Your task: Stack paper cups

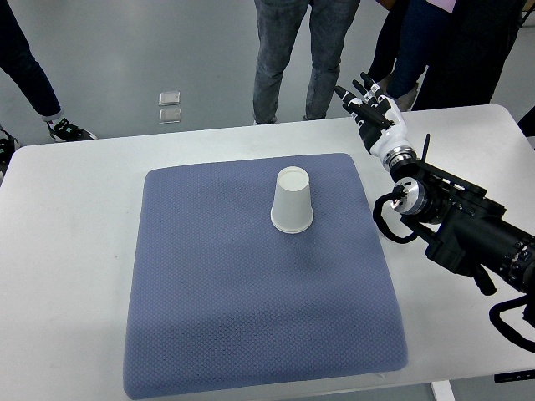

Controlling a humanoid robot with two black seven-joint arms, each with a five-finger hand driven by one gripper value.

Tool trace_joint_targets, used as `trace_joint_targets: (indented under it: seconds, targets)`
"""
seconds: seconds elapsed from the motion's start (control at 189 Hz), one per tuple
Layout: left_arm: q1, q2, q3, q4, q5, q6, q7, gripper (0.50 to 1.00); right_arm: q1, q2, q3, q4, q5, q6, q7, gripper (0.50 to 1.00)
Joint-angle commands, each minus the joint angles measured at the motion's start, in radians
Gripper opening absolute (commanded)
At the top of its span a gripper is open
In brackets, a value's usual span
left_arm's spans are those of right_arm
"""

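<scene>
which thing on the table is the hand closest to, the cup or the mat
The blue mat: the right hand, fingers spread and holding nothing, hovers just past its far right corner, while the upside-down white paper cup stands farther in, near the mat's middle.

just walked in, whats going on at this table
A humanoid robot is set up to stack paper cups. Its right hand is raised over the far right of the white table with fingers spread, holding nothing. One white paper cup stands upside down on the blue mat. People stand behind the table.
</scene>
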Motion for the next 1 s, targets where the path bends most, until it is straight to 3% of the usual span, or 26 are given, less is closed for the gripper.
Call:
trace_joint_targets:
  seconds: [0.0, 0.996]
  targets:
    - [0.000, 0.000, 0.000, 0.000, 0.000, 0.001, 0.000, 1.000, 0.000, -0.002, 0.001, -0.001, 0.000, -0.002, 0.000, 0.917]
    - [0.000, 0.000, 0.000, 0.003, 0.002, 0.001, 0.000, 1.000, 0.003, -0.012, -0.001, 0.007, 0.003, -0.023, 0.000, 0.917]
